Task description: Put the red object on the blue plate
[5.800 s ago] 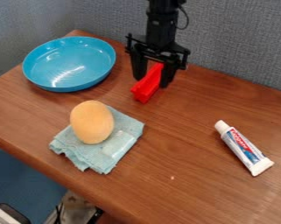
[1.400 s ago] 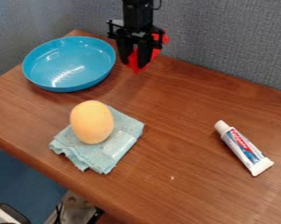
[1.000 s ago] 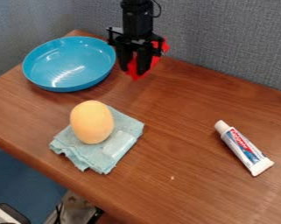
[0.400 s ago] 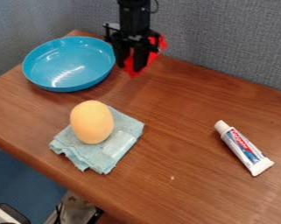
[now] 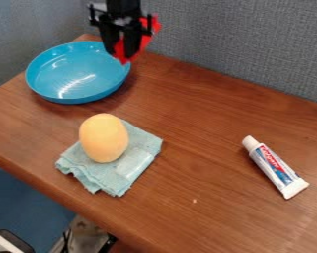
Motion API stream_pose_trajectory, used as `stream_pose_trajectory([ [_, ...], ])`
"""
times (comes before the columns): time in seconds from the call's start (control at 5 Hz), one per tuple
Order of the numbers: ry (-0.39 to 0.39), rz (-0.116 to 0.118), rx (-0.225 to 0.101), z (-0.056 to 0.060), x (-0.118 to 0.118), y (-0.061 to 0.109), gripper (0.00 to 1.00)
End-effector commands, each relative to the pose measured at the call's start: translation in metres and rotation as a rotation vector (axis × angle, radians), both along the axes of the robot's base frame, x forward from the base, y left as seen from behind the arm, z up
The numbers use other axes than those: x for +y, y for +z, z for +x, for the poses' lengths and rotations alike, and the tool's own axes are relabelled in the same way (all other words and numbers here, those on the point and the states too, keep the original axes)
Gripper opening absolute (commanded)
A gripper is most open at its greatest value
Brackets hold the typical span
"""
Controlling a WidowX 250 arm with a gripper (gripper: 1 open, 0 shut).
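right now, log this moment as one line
gripper: shut on red block | place: by blue plate's far right rim | block on plate: not yet | egg: on cloth

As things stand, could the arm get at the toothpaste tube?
Probably not yet: nothing blocks the toothpaste tube, but the end effector appears occupied with the red block.

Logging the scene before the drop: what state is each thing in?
Black robot gripper: closed on the red block, by the plate's far edge.
Red rectangular block: gripped, tilted.
Round light-blue plate: upright, no block in it.
White toothpaste tube: capped, lying flat.
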State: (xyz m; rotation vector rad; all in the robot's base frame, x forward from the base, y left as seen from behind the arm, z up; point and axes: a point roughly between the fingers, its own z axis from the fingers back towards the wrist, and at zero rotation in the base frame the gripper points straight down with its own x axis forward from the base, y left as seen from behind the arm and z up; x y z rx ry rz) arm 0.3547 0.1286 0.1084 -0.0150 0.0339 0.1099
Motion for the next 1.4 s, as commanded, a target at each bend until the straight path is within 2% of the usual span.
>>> stream_pose_trajectory([
  [0.0,0.047,0.063,-0.052,0.006,0.029,0.014,0.0],
  [0.6,0.077,0.14,-0.008,0.012,0.065,-0.023,0.0],
  [0.8,0.08,0.158,0.006,0.012,0.071,-0.034,0.0],
  [1.2,0.086,0.164,0.027,0.01,0.076,-0.044,0.0],
])
